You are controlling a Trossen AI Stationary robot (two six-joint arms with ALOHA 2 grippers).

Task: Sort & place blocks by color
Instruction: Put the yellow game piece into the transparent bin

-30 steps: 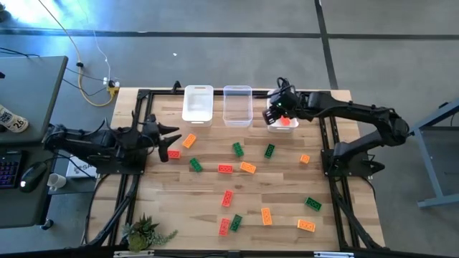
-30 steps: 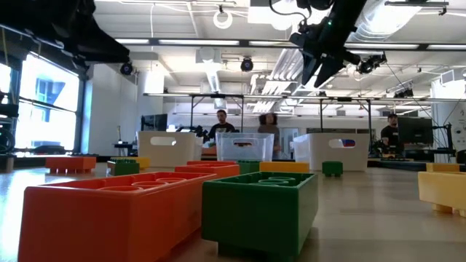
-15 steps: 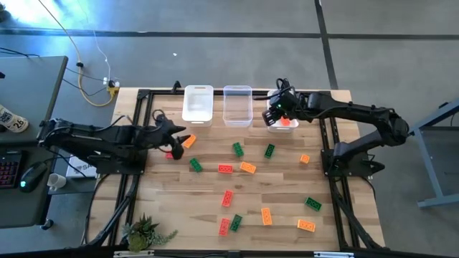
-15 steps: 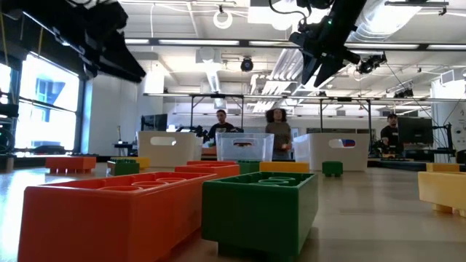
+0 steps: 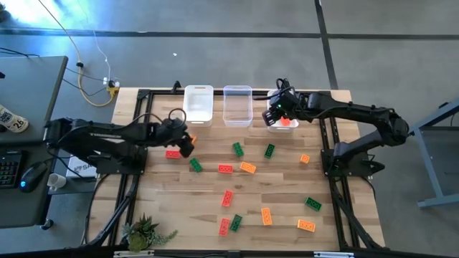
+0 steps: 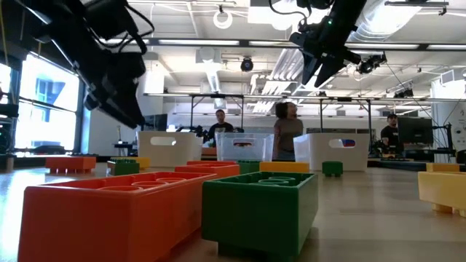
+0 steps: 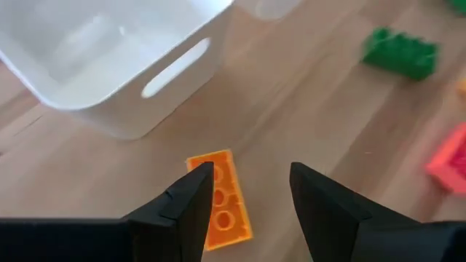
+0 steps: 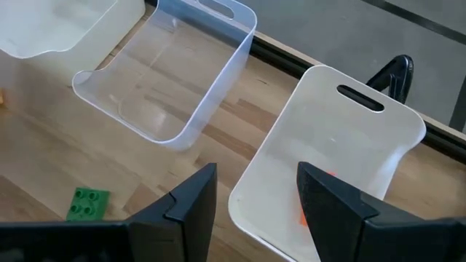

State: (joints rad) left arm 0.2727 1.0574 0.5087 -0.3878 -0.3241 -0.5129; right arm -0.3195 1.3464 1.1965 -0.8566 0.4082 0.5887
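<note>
Left gripper (image 7: 247,196) jaws open, half-hiding orange block (image 7: 220,201); right gripper (image 8: 251,200) jaws open.

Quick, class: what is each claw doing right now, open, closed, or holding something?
Left claw: open, empty, above an orange block.
Right claw: open, empty, over the right-hand bin.

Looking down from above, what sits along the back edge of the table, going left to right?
White bin → clear bin → a third bin with an orange block inside, under the right gripper.
</note>
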